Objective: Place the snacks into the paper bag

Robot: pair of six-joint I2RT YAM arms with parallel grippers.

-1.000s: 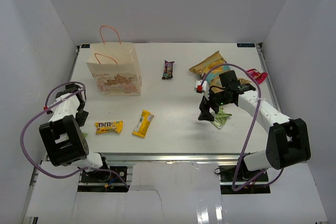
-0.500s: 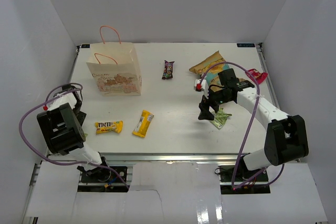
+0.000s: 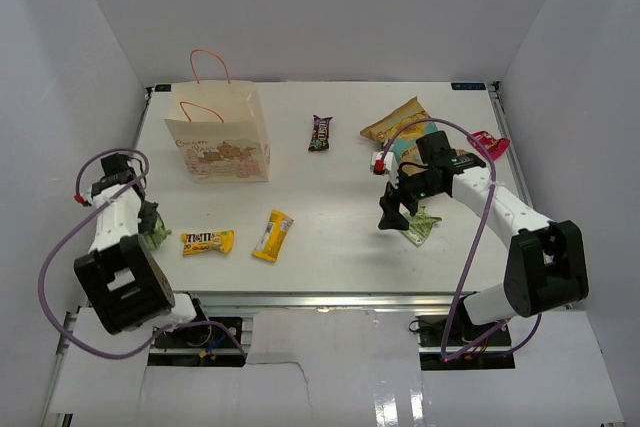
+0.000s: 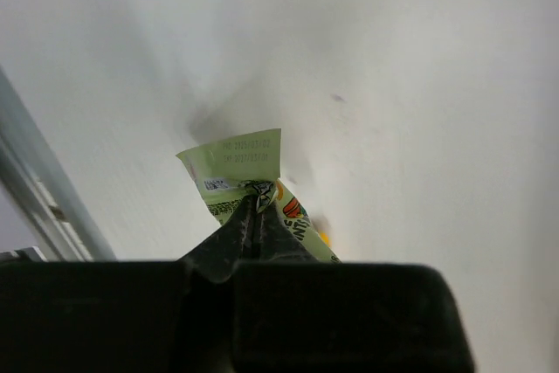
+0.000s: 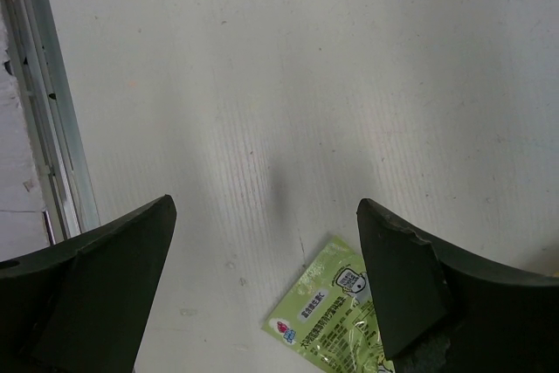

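Observation:
The paper bag (image 3: 218, 142) stands upright at the back left, handles up. My left gripper (image 3: 150, 219) (image 4: 255, 207) is shut on the edge of a small green packet (image 3: 156, 231) (image 4: 240, 159) near the table's left edge. An M&M's pack (image 3: 207, 241) and a yellow bar (image 3: 272, 235) lie flat near the front. The purple candy bar (image 3: 320, 133) lies mid-back and the chip bag (image 3: 398, 125) back right. My right gripper (image 3: 395, 212) (image 5: 266, 207) hangs open, just left of another green packet (image 3: 423, 224) (image 5: 336, 321).
A red packet (image 3: 488, 144) lies near the right edge behind the right arm. White walls enclose the table on three sides. A metal rail (image 5: 44, 128) runs along the table's front edge.
The left gripper has closed on the green packet, and the left arm has swung round by the left edge. The right arm has hardly moved.

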